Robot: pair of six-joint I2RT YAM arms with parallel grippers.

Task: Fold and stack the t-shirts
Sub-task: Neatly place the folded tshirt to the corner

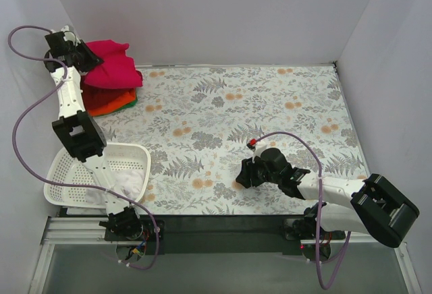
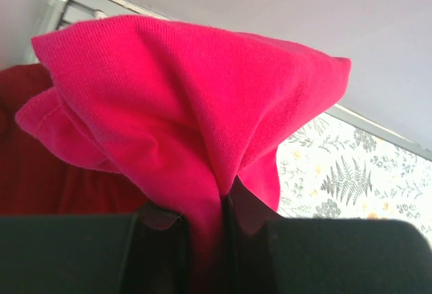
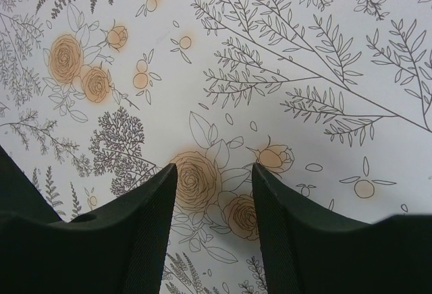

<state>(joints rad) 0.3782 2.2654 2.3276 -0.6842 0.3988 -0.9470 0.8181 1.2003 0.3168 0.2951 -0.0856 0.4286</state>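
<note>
A bright pinkish-red t-shirt [image 1: 111, 68] lies bunched on top of a stack at the far left corner of the table. Under it show a darker red shirt [image 1: 101, 97], an orange shirt [image 1: 111, 106] and a sliver of green shirt [image 1: 129, 104]. My left gripper [image 1: 86, 54] is at the stack's left side and is shut on a fold of the pinkish-red shirt [image 2: 196, 119], which fills the left wrist view; the darker red shirt [image 2: 27, 172] lies behind. My right gripper [image 1: 241, 174] is open and empty, low over the flowered tablecloth [image 3: 270, 51] near the front middle.
A white plastic lattice basket [image 1: 67, 169] stands at the front left, partly under the left arm, with pale cloth [image 1: 128, 181] in it. White walls close the table at the back and both sides. The flowered cloth [image 1: 270, 119] covers the table.
</note>
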